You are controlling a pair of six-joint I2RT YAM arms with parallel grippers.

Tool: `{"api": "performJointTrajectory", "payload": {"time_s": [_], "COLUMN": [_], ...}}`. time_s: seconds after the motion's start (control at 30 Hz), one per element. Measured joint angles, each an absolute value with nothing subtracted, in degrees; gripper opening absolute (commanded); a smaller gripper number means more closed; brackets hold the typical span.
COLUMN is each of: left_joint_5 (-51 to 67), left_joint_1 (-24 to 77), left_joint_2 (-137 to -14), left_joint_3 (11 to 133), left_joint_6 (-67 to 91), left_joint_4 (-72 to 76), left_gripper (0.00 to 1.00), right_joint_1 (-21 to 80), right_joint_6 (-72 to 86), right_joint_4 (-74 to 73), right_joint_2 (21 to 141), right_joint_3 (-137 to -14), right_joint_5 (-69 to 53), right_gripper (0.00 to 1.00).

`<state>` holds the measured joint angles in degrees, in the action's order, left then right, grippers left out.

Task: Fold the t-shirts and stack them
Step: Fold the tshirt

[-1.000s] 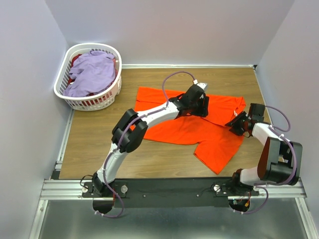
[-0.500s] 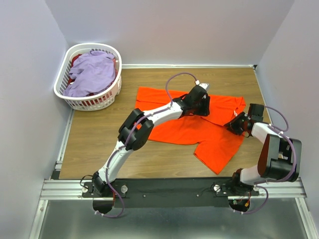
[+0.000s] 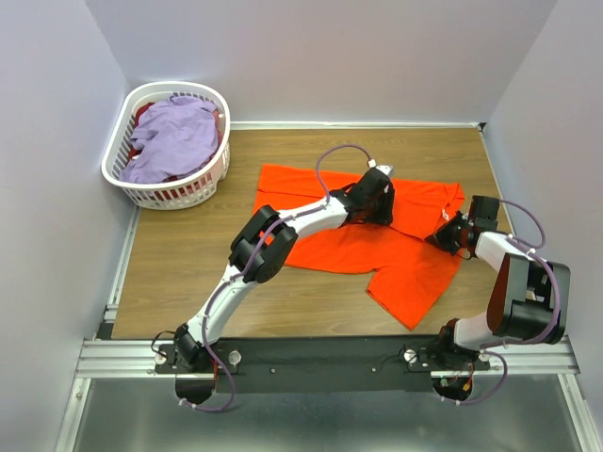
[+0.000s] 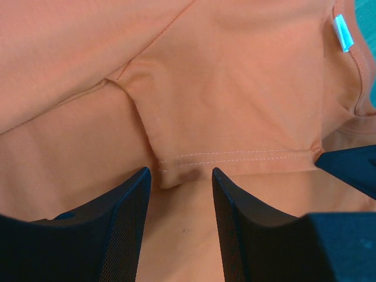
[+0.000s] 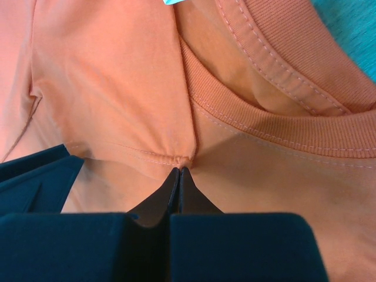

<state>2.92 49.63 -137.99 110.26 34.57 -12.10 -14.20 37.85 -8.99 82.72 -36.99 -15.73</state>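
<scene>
The orange t-shirt (image 3: 349,247) lies spread and rumpled on the wooden table. My left gripper (image 3: 382,202) is low over its upper middle, near the neck. In the left wrist view that gripper (image 4: 180,173) is open, with a stitched hem fold (image 4: 235,157) just ahead of its fingertips and the white neck label (image 4: 342,32) at the top right. My right gripper (image 3: 443,234) is at the shirt's right side. Seen from the right wrist, it (image 5: 179,170) is shut, pinching a puckered hem just below the ribbed collar (image 5: 282,126). The lavender t-shirt (image 3: 174,137) is piled in the basket.
A white slotted laundry basket (image 3: 111,155) stands at the back left corner, with a bit of red cloth (image 3: 143,113) under the lavender shirt. Walls close in the table on the left, back and right. Bare wood (image 3: 179,264) shows left of the orange shirt.
My right gripper has closed its jaws onto the orange shirt's hem. My left gripper has narrowed a little and shifted slightly to the right over the shirt.
</scene>
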Motion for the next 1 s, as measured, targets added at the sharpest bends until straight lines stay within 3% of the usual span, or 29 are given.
{"api": "performJointTrajectory", "payload": {"time_s": [0.1,0.23,0.8,0.93,1.0], "left_joint_5": [2.5,2.11,0.6,0.47,0.43], "left_joint_1": [49.63,49.63,49.63,49.63,49.63], "left_joint_2": [-138.04,-138.04,-139.35,-139.46,-139.46], "left_joint_3": [110.76,111.53,111.9,112.05,112.05], "left_joint_6": [34.79,34.96,35.0,34.92,34.89], "left_joint_4": [-12.05,-11.77,-12.38,-12.56,-12.58], "left_gripper": [0.53,0.41,0.41,0.27,0.12], "right_joint_1": [-14.2,-14.2,-14.2,-14.2,-14.2], "right_joint_6": [37.8,37.78,37.74,37.76,37.76], "right_joint_4": [-8.99,-8.97,-8.97,-8.99,-8.97], "right_joint_2": [82.72,82.72,82.72,82.61,82.3], "right_joint_3": [-36.99,-36.99,-36.99,-36.99,-36.99], "right_joint_5": [-15.92,-15.99,-16.45,-16.45,-16.47], "right_gripper": [0.01,0.01,0.01,0.01,0.01]}}
